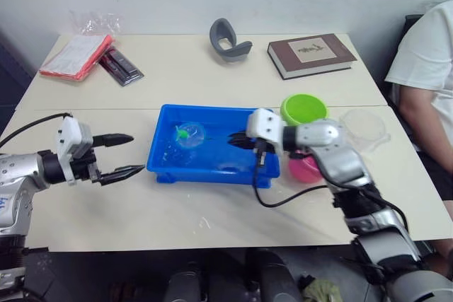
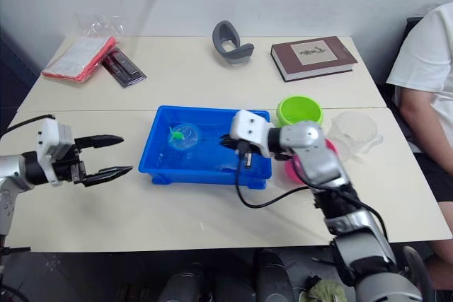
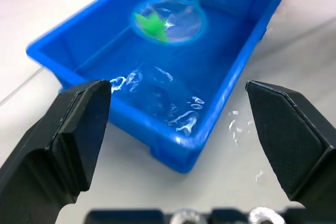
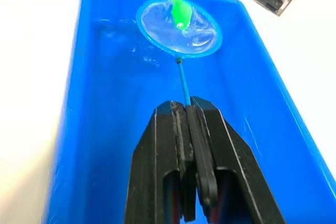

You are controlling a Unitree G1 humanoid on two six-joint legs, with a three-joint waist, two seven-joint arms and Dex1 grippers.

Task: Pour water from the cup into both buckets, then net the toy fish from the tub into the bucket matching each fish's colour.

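While the right pincer (image 4: 188, 109) is clenched on the handle of the net (image 4: 179, 27), the handle runs along the tub (image 1: 164, 148), hoop pointing away toward the robot's left. One green fish (image 4: 179, 7) lies on the mesh. Beside the tub, the left pincer (image 1: 126, 155) is released.

Bare worktop (image 1: 212, 210) runs along the near edge in front of the tub (image 1: 170, 169), giving open passage. The left hand (image 1: 120, 155), fingers spread, stands over clear surface just beside the tub's left wall. The right hand (image 1: 239, 141), clamped on the net (image 4: 179, 29) handle, occupies the tub's right end. The green bucket (image 1: 304, 109) and pink bucket (image 1: 306, 169) crowd the tub's right side, the cup (image 1: 364, 126) beyond them. A person's arm (image 1: 425, 114) borders the right edge.
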